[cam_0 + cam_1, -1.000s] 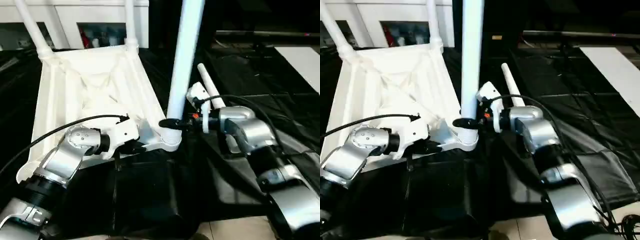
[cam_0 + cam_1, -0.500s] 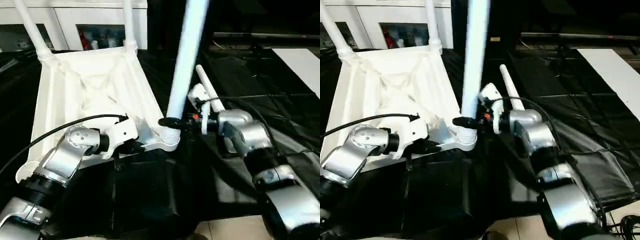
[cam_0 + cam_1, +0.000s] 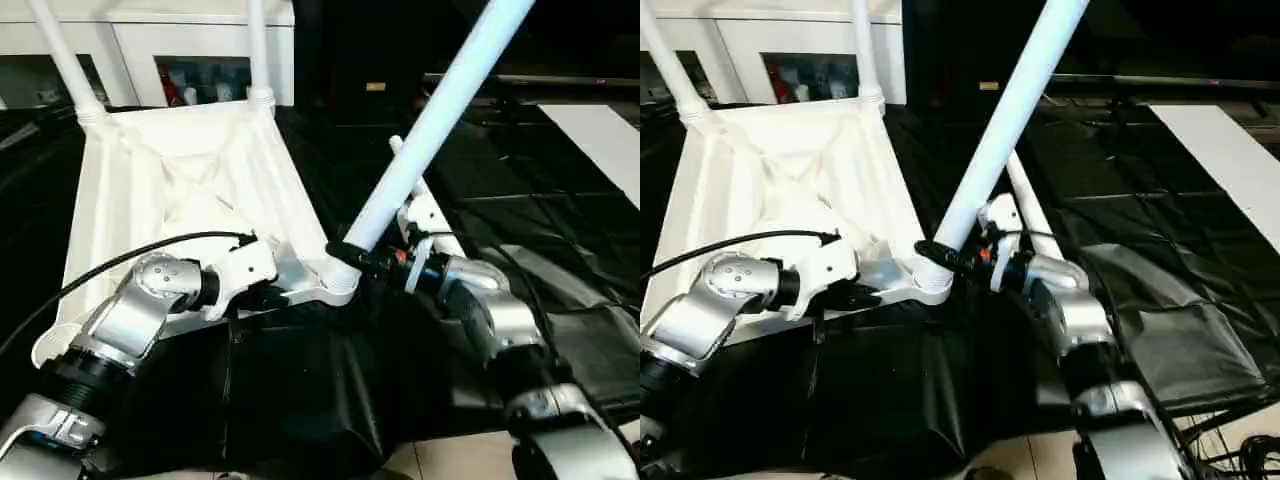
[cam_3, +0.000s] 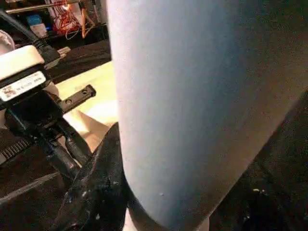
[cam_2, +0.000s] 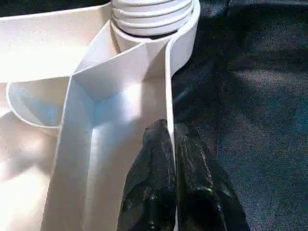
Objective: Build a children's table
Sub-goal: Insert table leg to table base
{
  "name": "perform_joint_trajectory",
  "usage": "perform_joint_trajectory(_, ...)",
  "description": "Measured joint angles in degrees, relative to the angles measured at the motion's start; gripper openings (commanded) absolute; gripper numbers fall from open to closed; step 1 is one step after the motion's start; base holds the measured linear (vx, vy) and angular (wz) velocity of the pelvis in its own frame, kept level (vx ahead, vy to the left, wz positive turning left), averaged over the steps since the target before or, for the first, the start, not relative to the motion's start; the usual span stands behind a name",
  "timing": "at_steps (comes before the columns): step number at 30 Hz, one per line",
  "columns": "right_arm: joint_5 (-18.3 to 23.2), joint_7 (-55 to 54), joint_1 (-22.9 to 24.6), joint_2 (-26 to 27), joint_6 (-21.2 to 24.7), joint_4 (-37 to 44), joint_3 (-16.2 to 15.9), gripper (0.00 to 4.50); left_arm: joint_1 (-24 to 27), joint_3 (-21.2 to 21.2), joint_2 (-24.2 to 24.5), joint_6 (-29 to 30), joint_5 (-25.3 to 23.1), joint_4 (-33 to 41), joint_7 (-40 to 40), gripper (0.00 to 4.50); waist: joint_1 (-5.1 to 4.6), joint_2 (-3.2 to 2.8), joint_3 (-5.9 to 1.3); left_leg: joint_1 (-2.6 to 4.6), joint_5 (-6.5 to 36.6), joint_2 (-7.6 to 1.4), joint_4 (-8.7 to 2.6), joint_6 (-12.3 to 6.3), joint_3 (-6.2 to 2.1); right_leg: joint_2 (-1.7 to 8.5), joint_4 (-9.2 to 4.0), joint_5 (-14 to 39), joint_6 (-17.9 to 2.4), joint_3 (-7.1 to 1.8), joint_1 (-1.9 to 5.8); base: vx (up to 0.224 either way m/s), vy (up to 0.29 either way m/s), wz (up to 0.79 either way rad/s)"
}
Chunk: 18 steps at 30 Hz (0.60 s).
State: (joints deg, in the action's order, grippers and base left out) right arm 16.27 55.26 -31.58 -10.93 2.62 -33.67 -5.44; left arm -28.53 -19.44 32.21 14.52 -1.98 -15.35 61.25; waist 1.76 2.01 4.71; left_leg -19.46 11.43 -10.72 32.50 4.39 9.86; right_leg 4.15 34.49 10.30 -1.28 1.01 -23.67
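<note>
The white tabletop lies upside down, ribbed underside up, on black cloth. Two white legs stand in its far corner sockets. My left gripper is shut on the tabletop's near rim, and its fingers pinch that thin wall just short of the near right corner socket. My right gripper is shut around the base of a third leg, right above that socket. This leg leans steeply up and to the right. A fourth leg lies on the cloth behind my right forearm.
A white cabinet with glass doors stands behind the tabletop. Crumpled black cloth covers the worktable around it. A flat white board lies at the far right. My left gripper's cable arcs over the tabletop.
The leg in my right gripper has tipped from nearly upright to a steep lean to the right, its base staying at the corner socket. My right gripper has turned. The left gripper has kept its hold.
</note>
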Motion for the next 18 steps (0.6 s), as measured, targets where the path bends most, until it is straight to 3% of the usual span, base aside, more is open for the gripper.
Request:
perform_joint_trajectory(7, -4.77, -0.02, -1.78, -1.16, -0.16, 1.62, -4.26, 1.84, 0.0, -0.01, 0.03, 0.08, -0.13, -0.76, 0.06, 0.0, -0.32, 0.0, -0.4, 0.11, 0.01, -0.02, -0.03, 0.01, -0.01, -0.04, -0.01, 0.04, 0.06, -0.02, 0.06, 0.0, 0.0, 0.0)
perform_joint_trajectory(11, -6.45, 0.91, -3.24, -2.07, 1.91, 2.0, -6.64, 1.84, 0.02, -0.19, 0.1, 0.27, -0.28, -0.9, 0.49, 0.0, -0.3, 0.44, -0.86, 0.22, 0.04, -0.02, -0.21, 0.06, -0.01, -0.07, -0.06, 0.13, 0.22, -0.02, 0.12, 0.0, 0.0, 0.0)
perform_joint_trajectory(18, -7.54, 2.81, -4.63, -2.05, 4.63, 0.87, -7.87, 1.84, 0.92, -0.6, 0.53, 0.34, -0.17, -0.67, 1.18, 0.0, -0.2, 0.82, -1.76, 0.49, 0.43, -0.19, -0.38, 0.67, -0.02, -0.24, -0.18, 0.45, 0.68, -0.02, 0.38, 0.0, 0.0, 0.0)
